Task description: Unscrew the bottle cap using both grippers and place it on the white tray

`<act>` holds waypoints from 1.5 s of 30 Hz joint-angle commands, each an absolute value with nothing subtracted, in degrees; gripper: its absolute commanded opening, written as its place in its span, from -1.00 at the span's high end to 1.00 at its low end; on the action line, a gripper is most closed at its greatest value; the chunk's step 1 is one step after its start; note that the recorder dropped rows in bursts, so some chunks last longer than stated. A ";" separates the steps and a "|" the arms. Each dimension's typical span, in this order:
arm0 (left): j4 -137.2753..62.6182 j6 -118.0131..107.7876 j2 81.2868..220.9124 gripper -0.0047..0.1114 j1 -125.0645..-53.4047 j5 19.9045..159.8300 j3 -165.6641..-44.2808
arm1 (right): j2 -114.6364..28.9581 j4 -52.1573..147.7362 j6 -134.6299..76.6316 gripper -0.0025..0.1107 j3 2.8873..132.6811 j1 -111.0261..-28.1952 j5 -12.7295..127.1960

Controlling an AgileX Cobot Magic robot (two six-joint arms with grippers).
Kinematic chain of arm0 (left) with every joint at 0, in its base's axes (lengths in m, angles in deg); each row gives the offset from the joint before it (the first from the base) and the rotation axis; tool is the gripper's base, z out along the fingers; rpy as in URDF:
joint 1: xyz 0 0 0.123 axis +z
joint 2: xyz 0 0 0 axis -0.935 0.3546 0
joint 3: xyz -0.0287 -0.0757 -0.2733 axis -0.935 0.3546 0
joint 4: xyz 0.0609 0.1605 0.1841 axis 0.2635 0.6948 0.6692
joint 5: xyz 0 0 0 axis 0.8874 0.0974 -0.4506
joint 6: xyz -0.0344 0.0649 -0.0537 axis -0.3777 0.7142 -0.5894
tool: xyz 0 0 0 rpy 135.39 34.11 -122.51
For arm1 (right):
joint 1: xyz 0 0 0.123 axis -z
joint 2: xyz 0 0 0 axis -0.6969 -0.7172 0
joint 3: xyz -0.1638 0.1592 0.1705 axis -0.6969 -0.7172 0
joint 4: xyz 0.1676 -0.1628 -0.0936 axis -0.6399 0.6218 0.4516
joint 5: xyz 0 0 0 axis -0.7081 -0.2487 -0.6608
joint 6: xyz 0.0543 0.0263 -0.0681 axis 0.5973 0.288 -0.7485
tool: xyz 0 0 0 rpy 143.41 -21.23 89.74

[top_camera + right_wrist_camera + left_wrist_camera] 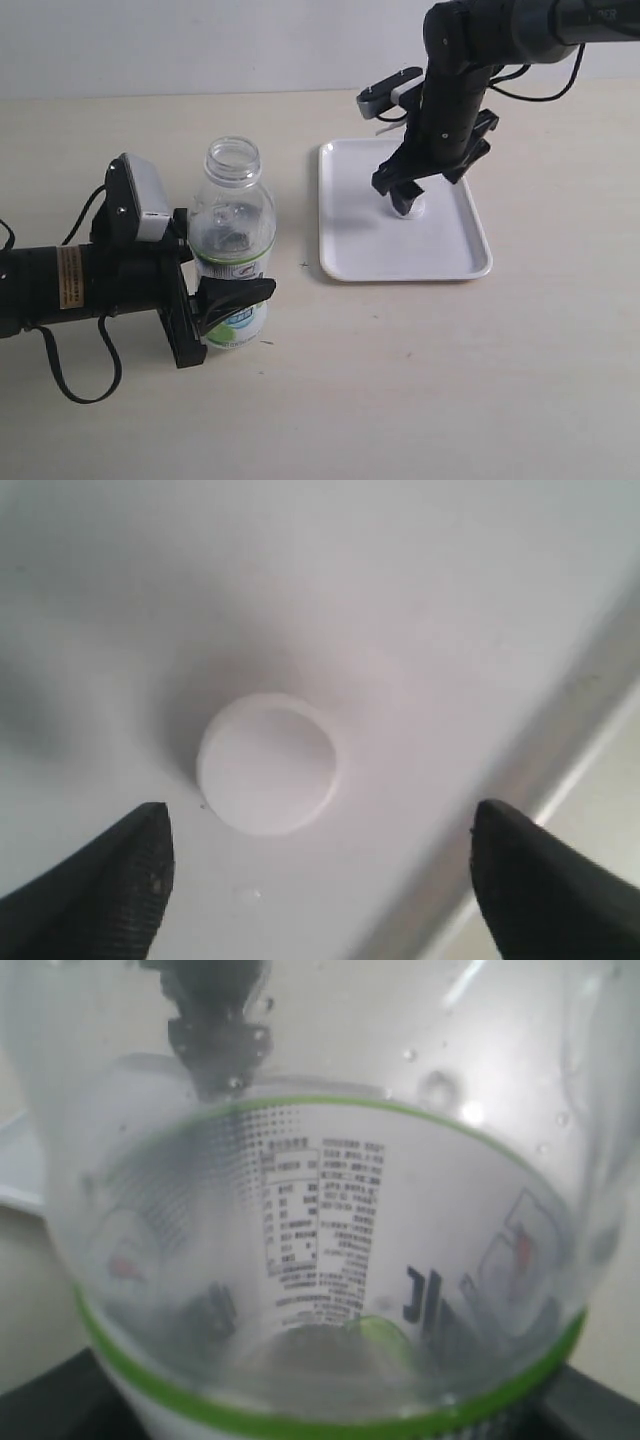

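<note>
White bottle cap (pixel 268 777) is seen lying on the white tray (pixel 350 250), between the spread-apart jaws of the right gripper (pixel 406 202). The uncapped bottle (pixel 232 215) is clamped upright on the table (pixel 400 380) by the left gripper (pixel 225 262).

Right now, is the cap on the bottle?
No, the cap lies on the tray, and the bottle has an open mouth.

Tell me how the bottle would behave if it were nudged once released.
The bottle looks empty, with only droplets inside, so it is probably light and easily tipped. Its clear plastic walls would likely dent under a squeeze. Lying down, its round body would probably roll.
</note>
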State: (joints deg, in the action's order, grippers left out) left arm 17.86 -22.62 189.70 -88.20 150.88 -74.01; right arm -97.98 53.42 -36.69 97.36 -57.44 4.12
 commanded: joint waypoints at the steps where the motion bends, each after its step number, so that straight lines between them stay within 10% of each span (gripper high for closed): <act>1: 16.91 -22.86 189.39 0.92 -88.45 150.19 -73.81 | -92.73 57.69 -36.51 -0.38 97.17 -57.09 3.14; 8: 16.91 -22.86 189.39 0.86 -88.45 149.09 -73.81 | -86.34 57.30 -35.55 -0.38 97.17 -57.09 3.75; 25: 16.24 -21.98 189.39 -0.22 -88.45 147.95 -73.81 | -83.23 54.69 -35.65 -0.38 97.17 -57.09 1.45; 45: 19.46 -28.23 183.41 -0.57 -88.45 135.80 -73.81 | -81.87 53.81 -37.35 -0.38 97.17 -57.09 0.48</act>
State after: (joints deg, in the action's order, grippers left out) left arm 17.57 -25.12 185.77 -88.20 139.17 -74.01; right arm -83.06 53.92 -36.72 97.36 -57.31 0.24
